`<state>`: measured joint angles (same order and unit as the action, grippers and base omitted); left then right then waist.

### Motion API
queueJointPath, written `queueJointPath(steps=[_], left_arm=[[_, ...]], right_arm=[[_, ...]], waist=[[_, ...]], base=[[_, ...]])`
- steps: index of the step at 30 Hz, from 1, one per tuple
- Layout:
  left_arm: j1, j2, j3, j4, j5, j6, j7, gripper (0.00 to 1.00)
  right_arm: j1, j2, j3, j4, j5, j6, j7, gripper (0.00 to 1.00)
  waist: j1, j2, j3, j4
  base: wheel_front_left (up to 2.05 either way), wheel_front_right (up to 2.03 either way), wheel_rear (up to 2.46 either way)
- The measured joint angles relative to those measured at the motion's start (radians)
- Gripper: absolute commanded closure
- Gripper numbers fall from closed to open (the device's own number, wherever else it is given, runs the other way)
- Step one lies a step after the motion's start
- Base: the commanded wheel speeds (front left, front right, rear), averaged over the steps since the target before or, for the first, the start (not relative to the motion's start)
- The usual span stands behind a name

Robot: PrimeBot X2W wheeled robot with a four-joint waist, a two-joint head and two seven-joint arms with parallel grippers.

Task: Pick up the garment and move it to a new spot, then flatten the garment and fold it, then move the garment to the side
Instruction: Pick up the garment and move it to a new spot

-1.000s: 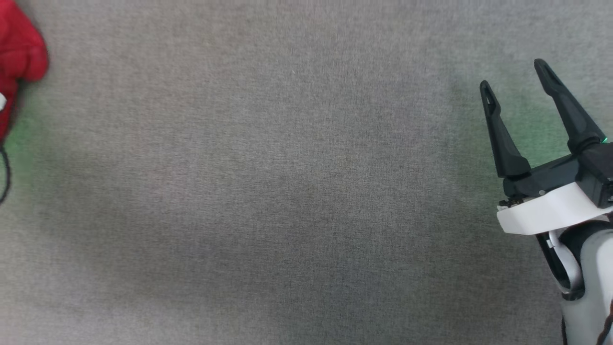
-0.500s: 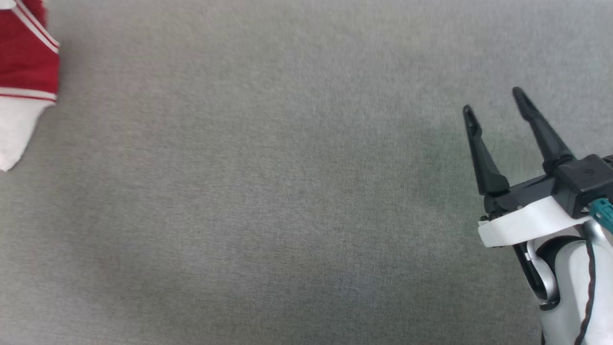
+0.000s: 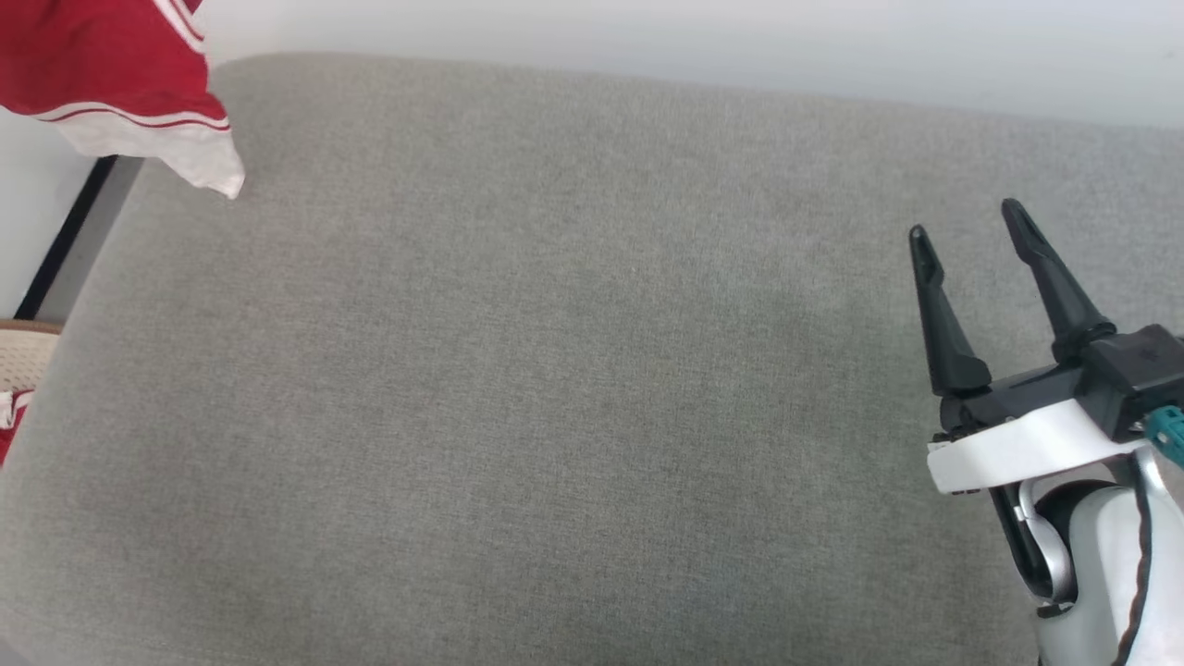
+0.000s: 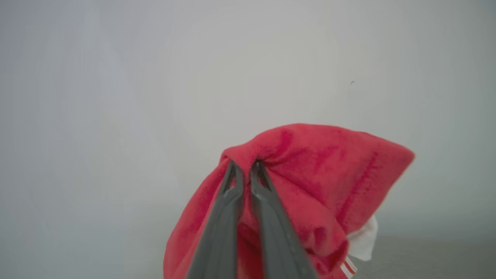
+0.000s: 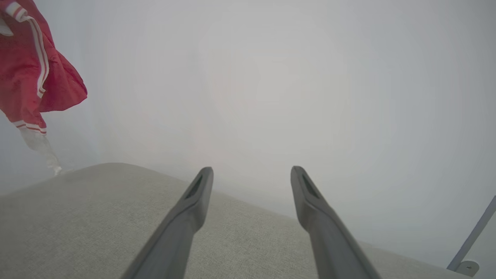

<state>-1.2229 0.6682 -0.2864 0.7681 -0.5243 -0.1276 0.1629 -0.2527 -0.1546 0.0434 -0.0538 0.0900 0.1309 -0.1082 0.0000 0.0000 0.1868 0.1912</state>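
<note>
The garment (image 3: 102,74), bright red with a white sleeve and white stripes, hangs in the air at the head view's top left, above the far left corner of the grey surface (image 3: 518,388). In the left wrist view my left gripper (image 4: 244,166) is shut on a bunched red fold of the garment (image 4: 317,170), the fabric draping down around the fingers. From the right wrist view the garment (image 5: 27,77) dangles at the upper left. My right gripper (image 3: 967,222) stands open and empty at the right, well above the grey surface; its fingers (image 5: 193,193) are spread wide.
A pale wall (image 3: 740,46) runs behind the grey surface's far edge. At the left edge a dark strip (image 3: 60,240) and a woven beige basket rim (image 3: 23,356) with a bit of red cloth sit beside the surface.
The head camera has tilted up, bringing the far edge and wall into view. The garment now hangs higher and further right in the picture. The right gripper stays open.
</note>
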Motion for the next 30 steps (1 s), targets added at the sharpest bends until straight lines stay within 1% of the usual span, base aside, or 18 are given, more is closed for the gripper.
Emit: queueJointPath(steps=[1,5,9,13,19,24,30], left_arm=[[0.000,0.000,0.000,0.000,0.000,0.000,0.000,1.00],[0.045,0.025,-0.017,-0.140,-0.031,0.000,0.067,1.00],[0.103,0.044,-0.024,-0.304,-0.047,0.008,0.136,1.00],[0.174,0.064,-0.023,-0.472,-0.078,0.043,0.213,1.00],[0.271,0.069,-0.040,-0.702,-0.102,0.102,0.319,1.00],[0.331,0.049,-0.082,-0.855,-0.111,0.144,0.391,1.00],[0.430,0.012,-0.153,-0.965,-0.137,0.192,0.478,1.00]], right_arm=[[0.000,0.000,0.000,0.000,0.000,0.000,0.000,0.00],[0.010,0.014,-0.019,0.000,-0.002,0.000,-0.012,0.00],[0.017,0.025,-0.044,0.002,-0.002,0.000,-0.025,0.00],[0.021,0.029,-0.066,0.001,-0.005,0.000,-0.035,0.00],[0.029,0.035,-0.102,0.007,-0.011,0.000,-0.051,0.00],[0.036,0.049,-0.125,0.008,-0.019,0.000,-0.061,0.00],[0.039,0.063,-0.120,0.028,-0.016,0.000,-0.075,0.00]], waist=[[0.0000,0.0000,0.000,0.000],[0.0000,0.0000,-0.019,-0.007],[0.0000,0.0000,-0.027,-0.034],[0.0000,0.0000,-0.029,-0.075],[0.0000,0.0000,-0.026,-0.155],[0.0000,0.0000,-0.020,-0.227],[0.0000,0.0000,-0.008,-0.307]], base=[[0.00,0.00,0.00],[0.00,0.00,0.00],[0.00,0.00,0.00],[0.00,0.00,0.00],[0.00,0.00,0.00],[0.00,0.00,0.00],[0.00,0.00,0.00]])
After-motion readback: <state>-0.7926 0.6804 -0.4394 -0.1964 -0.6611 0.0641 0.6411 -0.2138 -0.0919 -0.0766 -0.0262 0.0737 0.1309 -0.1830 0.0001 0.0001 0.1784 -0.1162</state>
